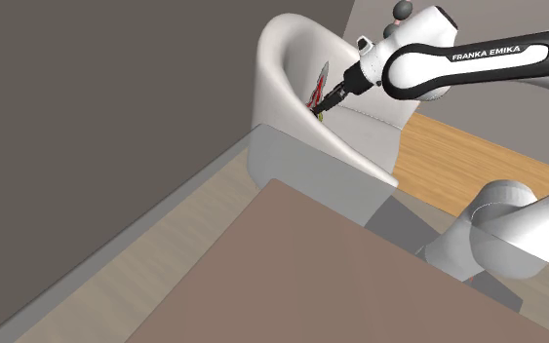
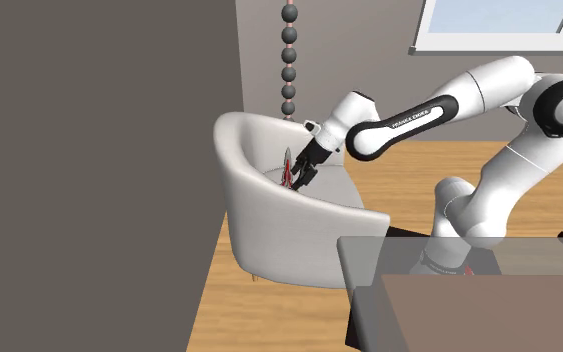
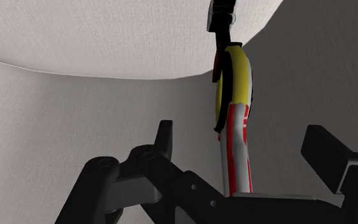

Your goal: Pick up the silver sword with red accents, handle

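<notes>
Sword point(image 1: 319, 82) inside white armchair point(image 1: 280, 73) (grey wall point(image 1: 116, 97) alongside, wooden floor point(image 1: 457, 156))

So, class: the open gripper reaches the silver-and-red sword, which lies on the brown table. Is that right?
Not there: the sword is inside the white armchair, as the shoulder view shows. The open gripper does reach it.

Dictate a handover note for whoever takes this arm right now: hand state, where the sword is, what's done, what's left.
The hand is open, with one finger on each side of the sword and neither touching it.
The sword stands inside the white armchair, by its back.
Done: approach; the hand straddles the blade end.
Left: close on the sword and lift it out.
</notes>
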